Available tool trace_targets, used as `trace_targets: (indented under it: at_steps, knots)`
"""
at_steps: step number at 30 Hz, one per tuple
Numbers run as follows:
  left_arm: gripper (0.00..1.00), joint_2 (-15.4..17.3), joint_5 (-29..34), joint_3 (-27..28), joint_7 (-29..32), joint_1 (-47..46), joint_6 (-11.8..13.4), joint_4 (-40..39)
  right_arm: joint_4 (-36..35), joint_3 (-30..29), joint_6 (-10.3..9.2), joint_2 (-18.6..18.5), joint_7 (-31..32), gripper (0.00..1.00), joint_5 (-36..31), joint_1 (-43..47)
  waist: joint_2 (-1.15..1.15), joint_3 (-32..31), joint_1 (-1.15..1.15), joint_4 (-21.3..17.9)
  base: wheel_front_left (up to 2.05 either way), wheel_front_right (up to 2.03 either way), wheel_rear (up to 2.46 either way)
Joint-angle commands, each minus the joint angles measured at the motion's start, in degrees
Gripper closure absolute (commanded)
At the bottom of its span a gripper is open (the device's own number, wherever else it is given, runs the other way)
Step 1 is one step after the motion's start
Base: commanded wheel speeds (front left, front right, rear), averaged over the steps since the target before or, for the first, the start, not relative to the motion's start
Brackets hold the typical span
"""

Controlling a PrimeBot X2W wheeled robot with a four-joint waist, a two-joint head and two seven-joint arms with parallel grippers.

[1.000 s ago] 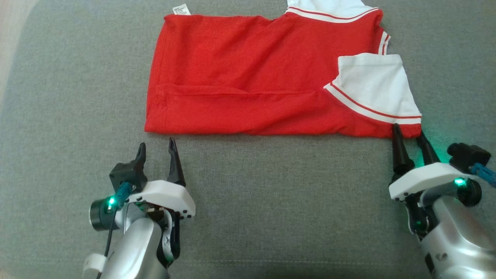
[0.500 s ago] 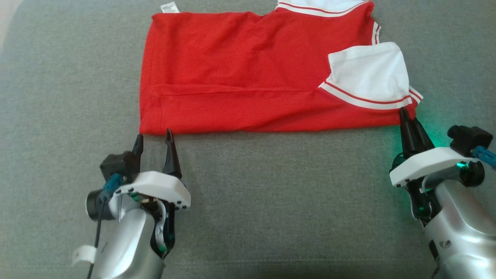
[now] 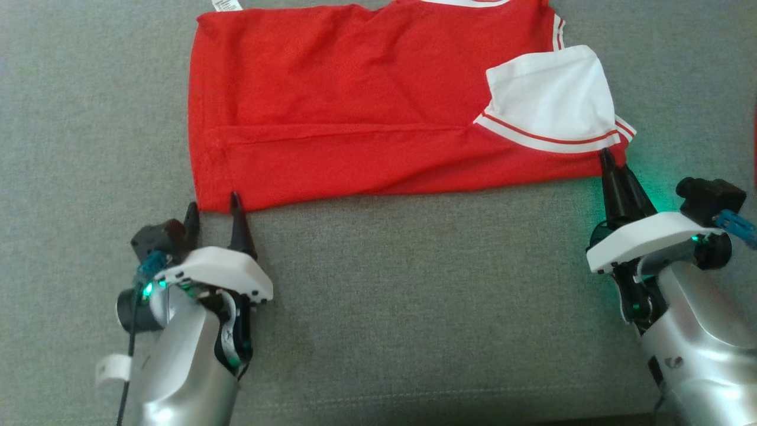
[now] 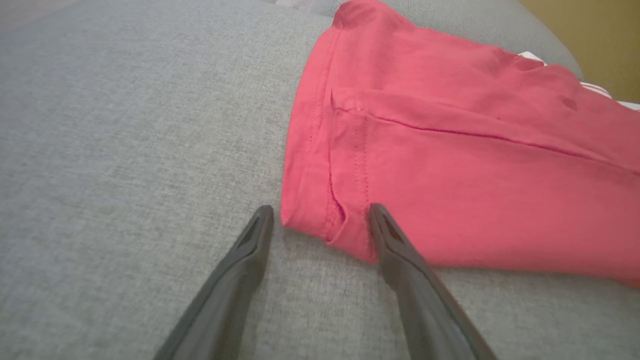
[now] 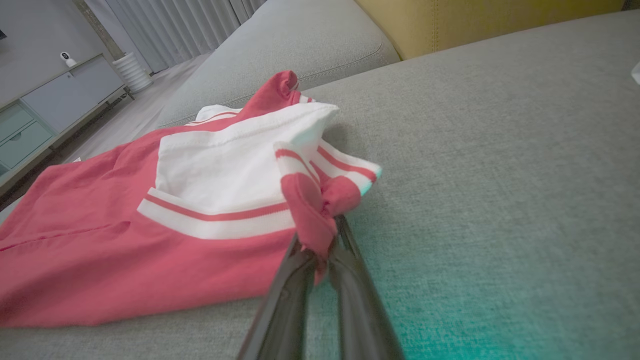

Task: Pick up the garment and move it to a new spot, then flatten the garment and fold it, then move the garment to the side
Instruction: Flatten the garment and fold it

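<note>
The garment (image 3: 355, 112) is a red shirt with a white, red-striped sleeve, folded lengthwise on the grey cushion (image 3: 414, 284). My right gripper (image 3: 609, 163) is shut on the garment's near right corner (image 5: 315, 220), which is pinched and lifted between the fingers. My left gripper (image 3: 214, 204) stands open at the garment's near left corner (image 4: 325, 225); that hem corner lies between the two fingertips, one finger (image 4: 395, 240) resting on the cloth's edge.
Beyond the grey cushion are a yellow cushion (image 5: 475, 20) and a second grey seat (image 5: 280, 45). A pale cabinet (image 5: 45, 115) and curtains stand far off. The near part of the cushion is bare fabric.
My right gripper shut on the garment's near right corner and drew it slightly up. My left gripper advanced until the left corner sits between its open fingers. The camera also shifted.
</note>
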Motion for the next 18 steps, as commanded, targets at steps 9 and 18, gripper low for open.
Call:
trace_targets:
  at_steps: [9,18]
  knots:
    - [1.00,0.99,-2.02,0.11,-0.19,-2.61,-2.64,0.25,-2.65,0.03,0.37,-0.67,-0.68,1.00,0.99,-1.00,0.00,-1.06,0.00,0.57,0.00,0.00,0.00]
    - [1.00,0.99,-0.77,2.71,-0.19,3.91,-2.32,-3.50,-1.96,-1.31,0.37,-0.31,-0.68,1.00,1.65,4.03,0.00,-8.52,0.00,1.78,0.00,0.00,0.00]
